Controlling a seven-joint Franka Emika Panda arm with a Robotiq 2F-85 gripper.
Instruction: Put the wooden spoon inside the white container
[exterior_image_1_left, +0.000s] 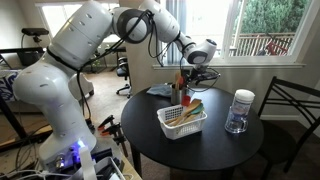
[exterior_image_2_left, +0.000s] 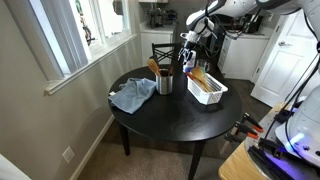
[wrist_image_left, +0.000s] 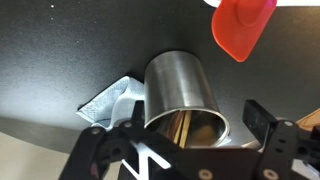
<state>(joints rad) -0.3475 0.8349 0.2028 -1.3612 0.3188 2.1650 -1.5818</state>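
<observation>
The white slotted basket (exterior_image_1_left: 180, 124) (exterior_image_2_left: 209, 92) stands on the round black table (exterior_image_1_left: 200, 150). A wooden utensil head (exterior_image_1_left: 194, 106) sticks out of it. A steel cup (wrist_image_left: 178, 85) (exterior_image_2_left: 165, 83) stands beside the basket. Thin wooden handles (wrist_image_left: 186, 127) stand inside the cup, and wooden utensil heads (exterior_image_2_left: 154, 67) rise from it. I cannot tell which piece is the wooden spoon. My gripper (wrist_image_left: 178, 125) (exterior_image_1_left: 186, 80) (exterior_image_2_left: 190, 50) hangs open higher than the cup and off to its side, holding nothing.
An orange-red spatula head (wrist_image_left: 240, 27) shows past the cup. A crumpled blue cloth (exterior_image_2_left: 130, 97) (exterior_image_1_left: 160, 91) lies next to the cup. A clear jar with a white lid (exterior_image_1_left: 240, 110) stands near the table's edge. A chair (exterior_image_1_left: 290, 115) stands close by.
</observation>
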